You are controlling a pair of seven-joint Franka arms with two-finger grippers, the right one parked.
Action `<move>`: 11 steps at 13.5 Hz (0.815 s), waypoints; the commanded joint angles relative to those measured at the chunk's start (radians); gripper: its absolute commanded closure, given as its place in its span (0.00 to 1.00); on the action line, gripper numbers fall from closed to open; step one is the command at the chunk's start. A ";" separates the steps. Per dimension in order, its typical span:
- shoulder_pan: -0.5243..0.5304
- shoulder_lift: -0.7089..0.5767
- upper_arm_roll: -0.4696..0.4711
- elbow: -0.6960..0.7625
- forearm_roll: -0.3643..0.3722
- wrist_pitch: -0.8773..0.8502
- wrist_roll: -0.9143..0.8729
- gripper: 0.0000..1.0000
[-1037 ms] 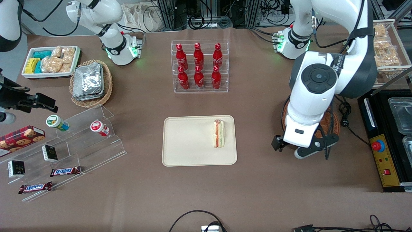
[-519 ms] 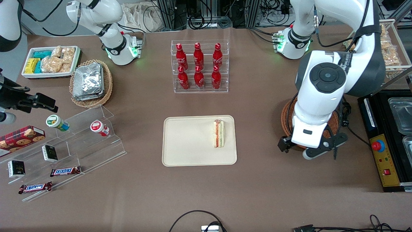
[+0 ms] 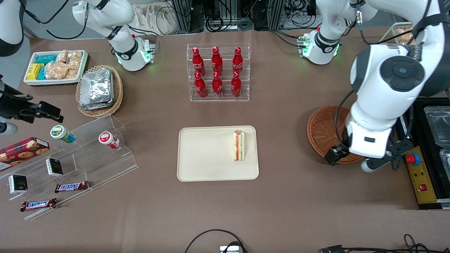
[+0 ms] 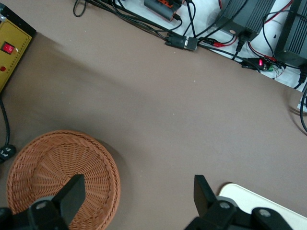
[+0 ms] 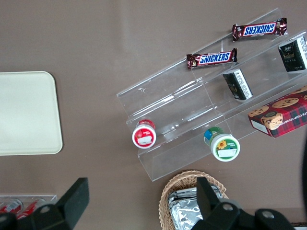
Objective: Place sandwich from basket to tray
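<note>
The sandwich (image 3: 239, 145), a wrapped white wedge with red and green stripes, lies on the cream tray (image 3: 207, 154), near the tray's edge that faces the working arm. The reddish-brown woven basket (image 3: 325, 133) sits toward the working arm's end of the table and holds nothing in the part that shows. My gripper (image 3: 381, 163) hangs above the basket's edge nearest the tray, well apart from the sandwich. In the left wrist view the gripper (image 4: 138, 187) is open and empty, with the basket (image 4: 53, 167) under one finger and a tray corner (image 4: 259, 201) by the other.
A clear rack of red bottles (image 3: 218, 72) stands farther from the front camera than the tray. A black unit with a yellow control panel (image 3: 418, 175) lies beside the basket. A stepped acrylic shelf (image 3: 81, 151), a tan foil-pack basket (image 3: 100, 89) and a white snack bin (image 3: 56, 66) are toward the parked arm's end.
My arm has swung away from the tray toward the working arm's end of the table, uncovering most of the basket. The sandwich and tray have not moved.
</note>
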 commanded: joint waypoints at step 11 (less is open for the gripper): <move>0.377 -0.201 -0.261 -0.035 -0.028 -0.253 0.621 0.00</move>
